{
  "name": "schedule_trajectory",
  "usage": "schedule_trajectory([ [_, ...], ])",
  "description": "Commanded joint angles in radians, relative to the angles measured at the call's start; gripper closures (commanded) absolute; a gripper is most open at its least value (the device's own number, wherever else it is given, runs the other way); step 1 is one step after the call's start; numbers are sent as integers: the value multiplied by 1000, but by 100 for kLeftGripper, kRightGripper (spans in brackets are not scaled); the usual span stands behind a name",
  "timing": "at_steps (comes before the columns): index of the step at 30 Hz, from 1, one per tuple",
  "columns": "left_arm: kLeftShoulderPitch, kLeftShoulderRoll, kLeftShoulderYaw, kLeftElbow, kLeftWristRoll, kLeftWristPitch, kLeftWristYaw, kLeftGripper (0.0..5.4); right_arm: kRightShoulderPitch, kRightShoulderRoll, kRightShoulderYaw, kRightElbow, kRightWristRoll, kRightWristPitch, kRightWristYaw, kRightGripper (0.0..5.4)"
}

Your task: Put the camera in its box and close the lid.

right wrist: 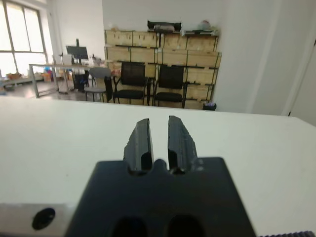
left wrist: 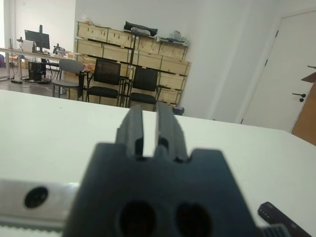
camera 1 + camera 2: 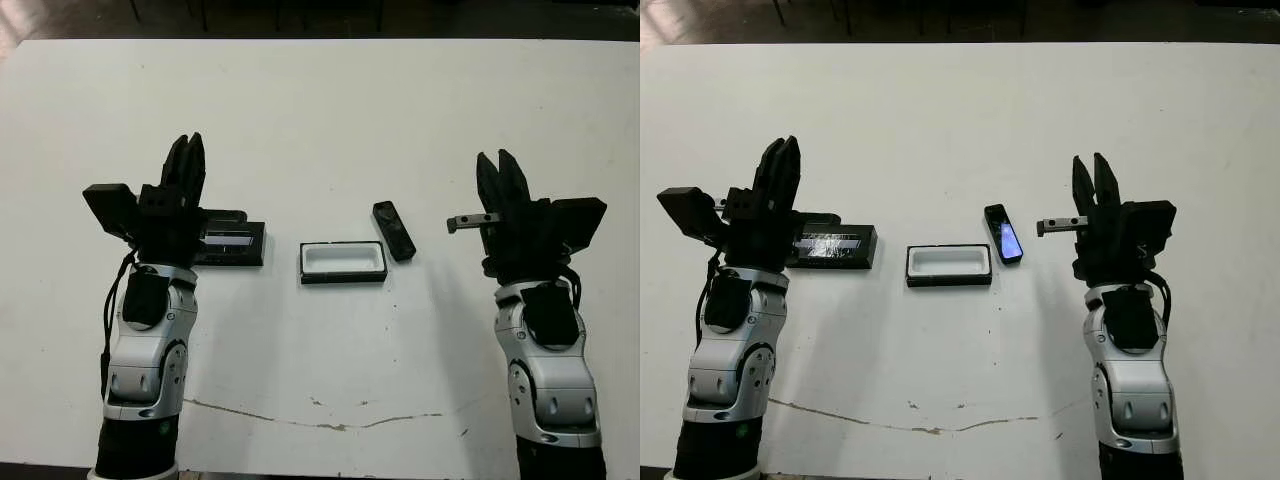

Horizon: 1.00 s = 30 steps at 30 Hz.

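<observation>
Camera (image 3: 393,230) first: the slim black bar lies bare on the white table (image 3: 330,110), just beside the box (image 3: 342,262), off the box's far corner on the robot's right and slanted against the box's long side. In the right eye view its small screen shows lit. It does not appear to touch the box, though the gap is narrow.

That box sits open, its white lining showing and nothing inside it. On the other side of the box, toward the robot's left, the lid (image 3: 832,246) lies flat with its glossy window strip up, near the box but apart from it, and partly hidden behind the left gripper (image 3: 188,152).

So nothing of the task is done yet, judging by how things lie: the camera is out, the box is empty, the lid is off. All of it is left: take the camera, lay it in the lining, then fetch the lid and set it over the box.

Both arms hover farther out from the box than camera and lid. The left gripper's fingers stand a narrow slit apart and hold nothing. The right gripper (image 3: 499,165), out past the camera from the box, also has its fingers slightly parted and empty. Being the nearer one, it seems the likelier to take the camera.
</observation>
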Motion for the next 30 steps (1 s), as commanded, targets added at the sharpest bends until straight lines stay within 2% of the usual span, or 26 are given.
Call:
schedule_trajectory([
  [1, 30, 5, 0, -5, 6, 14, 4, 537, 3, -24, -2, -15, 19, 89, 22, 540],
  [16, 35, 10, -4, -9, 1, 22, -4, 537, -11, -87, 33, -25, 5, 296, 62, 540],
  [30, 47, 21, -9, -24, 13, 38, -4, 537, -28, -108, 88, 3, -23, 417, 71, 540],
])
